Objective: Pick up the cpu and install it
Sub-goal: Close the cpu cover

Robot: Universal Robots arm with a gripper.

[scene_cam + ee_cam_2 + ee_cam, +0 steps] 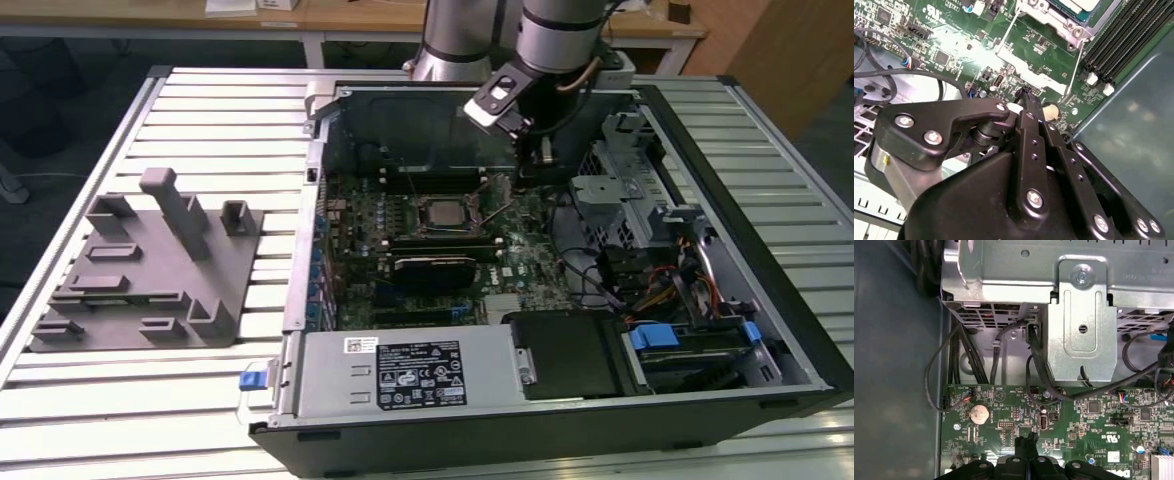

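- Hanging inside the open computer case [781, 300], the gripper [534, 165] sits low over the green motherboard [521, 250], on the exterior view's right of the processor socket [415, 213].
- Its 2 black fingers [1021, 446] are pressed together tip to tip in both wrist views, with nothing between them.
- The cpu [442, 212] lies flat in that socket with its pale silver top facing up, apart from the gripper. The hand is not touching it.
- In the second wrist view, 2 thin wire levers [1076, 65] slant across the board beside the metal socket frame [1054, 22], and the black memory slots [1124, 45] run alongside it.
- A round coin-cell battery [979, 413] sits on the board near the fingertips (it shows in both wrist views).
- Beyond the board's edge in the first wrist view stands a grey metal drive cage [1081, 335], with black cables [996, 355] trailing from under it.
- Outside the case, on the exterior view's left, a grey plastic fixture block [147, 270] rests on the slatted table [80, 400], well apart from the arm.
- The power supply [400, 375] fills the near corner of the case.
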